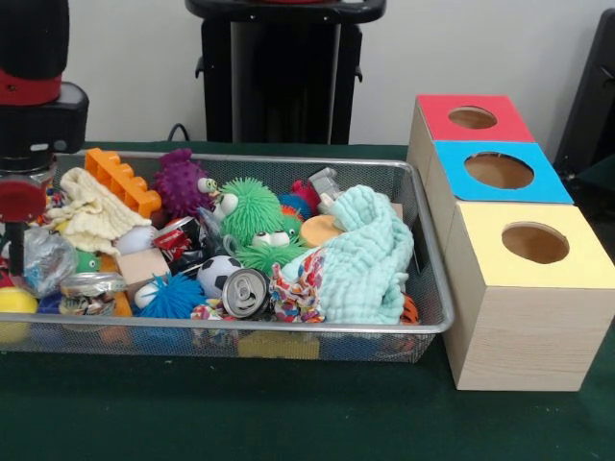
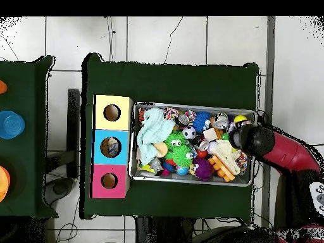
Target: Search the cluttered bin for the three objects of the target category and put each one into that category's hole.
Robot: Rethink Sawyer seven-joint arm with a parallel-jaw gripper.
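**Arm over the left end of the bin, target still unclear**

Nearest to us in the front view sits the wire bin (image 1: 428, 240), packed to its rim. Along its near edge we see a crushed can (image 1: 245, 291) lying end-on, a blue spiky ball (image 1: 173, 298) to its left and a pale green cloth (image 1: 370, 264) heaped on the right. Behind them rests a green fuzzy toy (image 1: 252, 213) with bulging eyes, then a purple spiky toy (image 1: 181, 182) and an orange brick (image 1: 120, 178) by the far wall.

To the right of the bin stand three boxes, each with a round hole: the yellow box (image 1: 524, 279) nearest, the blue box (image 1: 500, 173) behind it, the red box (image 1: 471, 117) farthest.

The gripper (image 1: 17, 206) hangs at the bin's far-left end, beside a cream cloth (image 1: 91, 216). We cannot tell how its claw stands; the arm hides it in both views.

We judge the search barely begun, since we cannot say which category is wanted. The risks we see: the claw may snag a loose cloth and drag neighbours out, or close on a wrong item in this tight heap. The boxes sit well apart from the gripper, so a weak hold could drop something on the way.
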